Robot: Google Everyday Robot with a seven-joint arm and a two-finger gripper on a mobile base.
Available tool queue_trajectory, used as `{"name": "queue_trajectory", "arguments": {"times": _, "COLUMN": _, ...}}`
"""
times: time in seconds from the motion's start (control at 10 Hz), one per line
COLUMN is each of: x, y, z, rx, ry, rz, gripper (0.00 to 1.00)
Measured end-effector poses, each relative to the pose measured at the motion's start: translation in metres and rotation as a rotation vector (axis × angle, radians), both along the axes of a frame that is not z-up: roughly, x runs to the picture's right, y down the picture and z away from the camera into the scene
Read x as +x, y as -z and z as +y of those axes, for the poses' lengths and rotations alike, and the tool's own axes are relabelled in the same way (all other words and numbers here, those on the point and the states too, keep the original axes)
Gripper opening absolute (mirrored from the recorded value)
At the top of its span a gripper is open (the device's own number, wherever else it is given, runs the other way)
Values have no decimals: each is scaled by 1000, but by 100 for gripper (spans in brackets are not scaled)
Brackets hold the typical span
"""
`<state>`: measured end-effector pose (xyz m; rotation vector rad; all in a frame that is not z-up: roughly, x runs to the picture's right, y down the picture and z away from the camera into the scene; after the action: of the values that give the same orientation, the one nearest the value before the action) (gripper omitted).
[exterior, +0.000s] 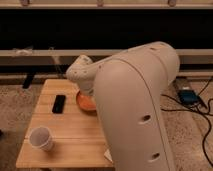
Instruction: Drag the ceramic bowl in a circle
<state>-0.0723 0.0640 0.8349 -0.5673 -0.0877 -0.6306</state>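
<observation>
The orange ceramic bowl (84, 103) sits on the wooden table (70, 145) near its middle right. Only its left part shows; the rest is hidden behind my large white arm (135, 110). My gripper (88, 94) is at the end of the arm that bends down from a rounded joint (81, 74), and it hangs open above the bowl. The arm covers most of the gripper.
A flat black phone-like rectangle (59, 103) lies left of the bowl. A white ribbed cup (41, 138) stands near the table's front left corner. Cables and a blue box (189, 96) lie on the floor to the right. A dark wall with rails runs behind.
</observation>
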Motion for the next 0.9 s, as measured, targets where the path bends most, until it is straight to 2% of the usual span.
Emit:
{"name": "queue_trajectory", "arguments": {"times": 0.2, "x": 12, "y": -15, "z": 15, "rx": -5, "ry": -60, "rz": 16, "gripper": 80}}
{"name": "queue_trajectory", "arguments": {"times": 0.6, "x": 10, "y": -38, "z": 32, "rx": -1, "ry": -105, "rz": 14, "gripper": 80}}
{"name": "queue_trajectory", "arguments": {"times": 0.9, "x": 13, "y": -50, "z": 43, "rx": -15, "ry": -151, "rz": 23, "gripper": 80}}
